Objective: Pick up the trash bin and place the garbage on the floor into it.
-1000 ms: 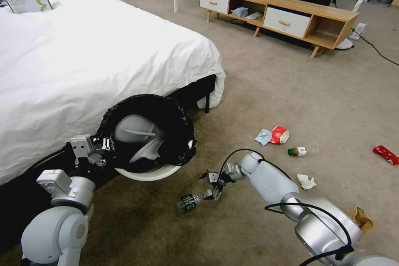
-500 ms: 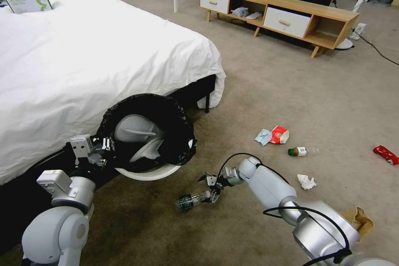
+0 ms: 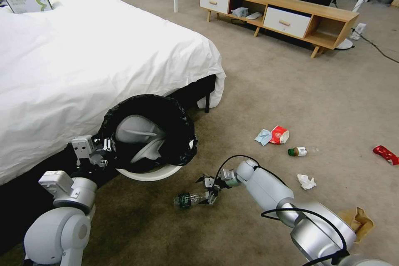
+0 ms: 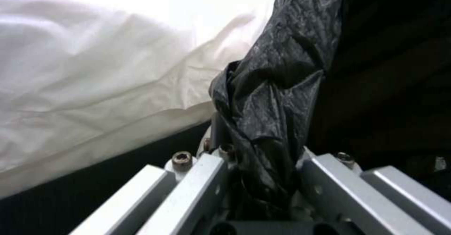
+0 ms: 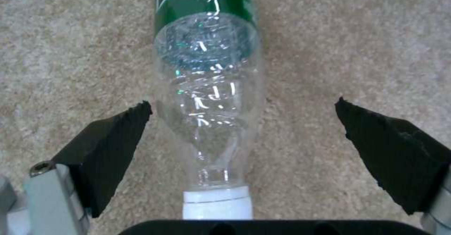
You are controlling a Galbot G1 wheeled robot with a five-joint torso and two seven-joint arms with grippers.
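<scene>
Clear plastic under my right gripper (image 5: 239, 122) now: a bottle (image 5: 207, 87) with a green label and white cap lies on its side on the carpet (image 5: 376, 34), neck pointing back at the wrist, and my black pads (image 5: 112, 150) stand spread wide on either side of its shoulder, one close to the wall, the other well clear, neither touching. I judge it empty, so very light, thin-walled and slick; it will roll or squirt out if I pinch the tapered neck, so I'd take it across the round shoulder where the body is widest, and squeeze gently since it will dent. From the head camera the same gripper (image 3: 209, 191) sits at the bottle (image 3: 188, 199) just in front of me on the floor. My left gripper (image 3: 103, 149) is clamped on the bin (image 3: 151, 170), holding it tipped with its mouth facing me, just beside the bed (image 3: 104, 58); the wrist camera shows the black bag (image 4: 272, 97) bunched between my fingers (image 4: 188, 189), soft and slippery, so the hold depends on having the rim under it, which I cannot confirm. Farther out lie a crumpled tissue (image 3: 306, 181), a brown paper bag (image 3: 359, 219), a small green-capped bottle (image 3: 297, 151), a red-white packet (image 3: 279, 135) touching a blue mask (image 3: 263, 136), and a red wrapper (image 3: 385, 154), all light.
</scene>
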